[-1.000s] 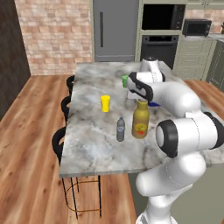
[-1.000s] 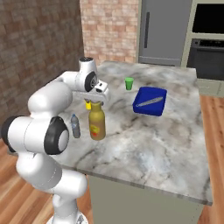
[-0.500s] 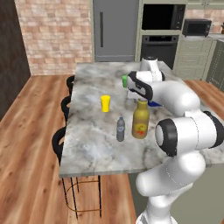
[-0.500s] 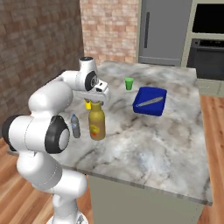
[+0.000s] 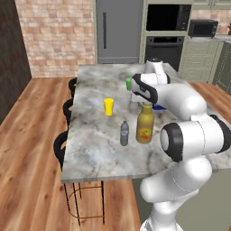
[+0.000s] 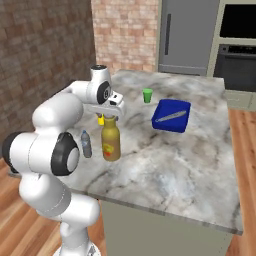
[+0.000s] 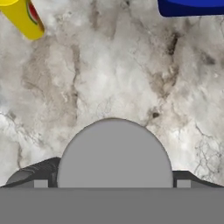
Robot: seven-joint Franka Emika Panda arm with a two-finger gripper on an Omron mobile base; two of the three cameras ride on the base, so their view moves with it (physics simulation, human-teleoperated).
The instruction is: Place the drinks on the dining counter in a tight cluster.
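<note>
On the dining counter the tall amber bottle with a grey cap stands upright, and a small clear water bottle is just to its left. My gripper hovers directly over the amber bottle's cap, open. From the right base the gripper sits above the same amber bottle, with the water bottle beside it. In the hand view the grey cap lies between my wide-spread fingertips, over the marble counter.
A yellow cup stands left of the bottles and a green cup farther back. A blue box lies to the right of the gripper. Black stools line the counter's left edge.
Hardly anything differs: the hand stays over the amber bottle, and the bottles and cups stand where they were.
</note>
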